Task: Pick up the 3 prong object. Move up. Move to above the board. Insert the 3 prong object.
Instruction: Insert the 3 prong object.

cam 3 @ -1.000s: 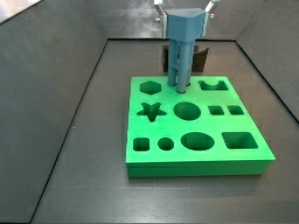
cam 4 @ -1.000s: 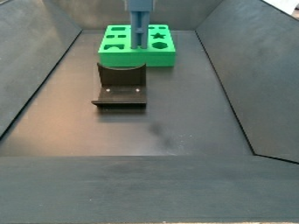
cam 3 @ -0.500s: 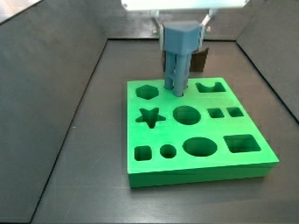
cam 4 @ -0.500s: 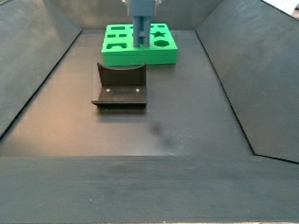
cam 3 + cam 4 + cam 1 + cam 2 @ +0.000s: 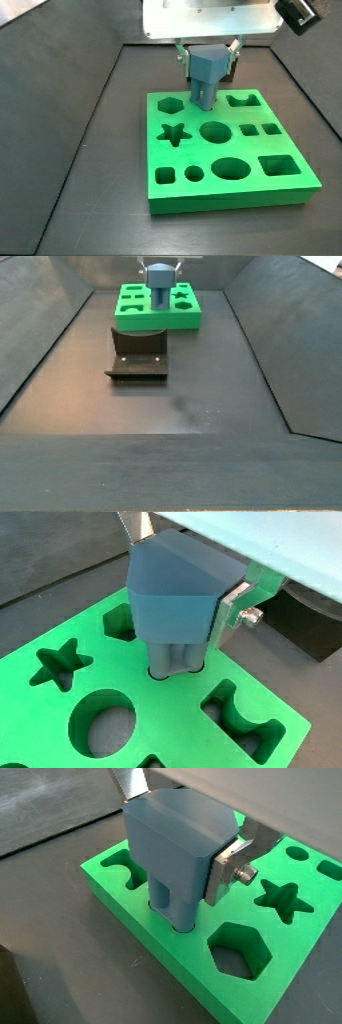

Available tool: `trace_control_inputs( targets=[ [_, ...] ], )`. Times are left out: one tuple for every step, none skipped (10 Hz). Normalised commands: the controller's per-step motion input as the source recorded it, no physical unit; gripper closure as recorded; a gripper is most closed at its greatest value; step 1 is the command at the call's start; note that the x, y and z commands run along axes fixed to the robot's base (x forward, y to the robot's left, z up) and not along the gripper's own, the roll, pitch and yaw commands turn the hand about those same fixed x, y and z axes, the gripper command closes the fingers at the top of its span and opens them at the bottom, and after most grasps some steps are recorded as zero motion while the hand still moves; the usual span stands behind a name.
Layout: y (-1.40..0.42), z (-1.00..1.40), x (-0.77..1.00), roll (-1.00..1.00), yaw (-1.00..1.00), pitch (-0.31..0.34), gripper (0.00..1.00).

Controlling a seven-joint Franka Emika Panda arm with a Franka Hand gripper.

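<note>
Side view shows the board (image 5: 227,150) flat on the dark floor, with the fixture (image 5: 138,356) sitting just in front of it. Gripper (image 5: 209,48) is right above the board, clamped on the 3 prong object (image 5: 206,76), whose prongs are down in a hole.
</note>
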Motion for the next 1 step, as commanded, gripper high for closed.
trace_control_inputs(
  targets=[
    [0.0,0.0,0.01,0.0,0.0,0.016,1.0]
  ],
)
